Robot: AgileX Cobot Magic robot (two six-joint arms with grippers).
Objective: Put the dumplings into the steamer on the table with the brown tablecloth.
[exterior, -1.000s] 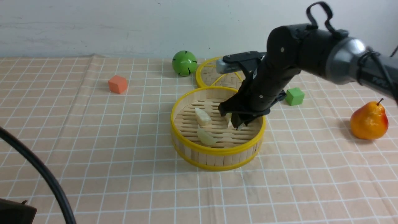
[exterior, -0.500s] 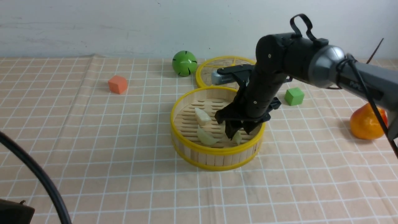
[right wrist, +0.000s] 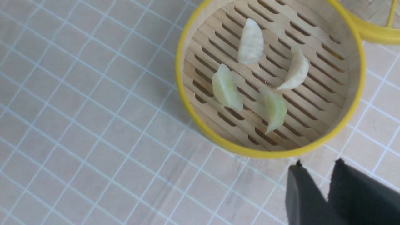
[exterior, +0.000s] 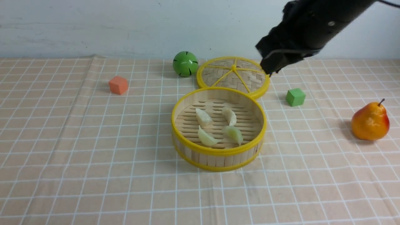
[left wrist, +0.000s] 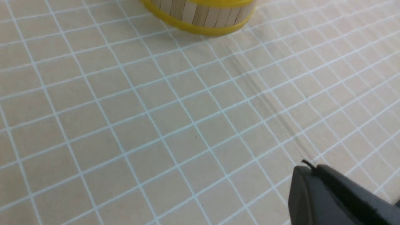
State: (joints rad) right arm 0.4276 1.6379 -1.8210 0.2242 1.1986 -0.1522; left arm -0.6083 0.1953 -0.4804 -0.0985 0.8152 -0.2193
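The round bamboo steamer point(exterior: 215, 160) with yellow rims stands mid-table on the brown tablecloth point(exterior: 93, 140). Several whitish-green dumplings lie on its slatted floor; one is the dumpling point(exterior: 233, 133) at the front right, which also shows in the right wrist view point(right wrist: 275, 109). My right gripper point(exterior: 269, 69) hangs high above the right side of the steamer. In its wrist view the right gripper point(right wrist: 318, 164) has its tips slightly apart with nothing between them. My left gripper point(left wrist: 307, 167) is shut and empty, high over bare cloth near the steamer point(left wrist: 200, 15).
The flat woven lid point(exterior: 232, 75) lies just behind the steamer. A green ball point(exterior: 185, 63) sits to the lid's left, and an orange cube point(exterior: 118, 84) farther left. A green cube point(exterior: 295, 97) and a pear point(exterior: 370, 122) stand to the right.
My right gripper opened inside the steamer, left a dumpling at the front right, then rose up and back to the right. The left arm's cable has gone from the front view.
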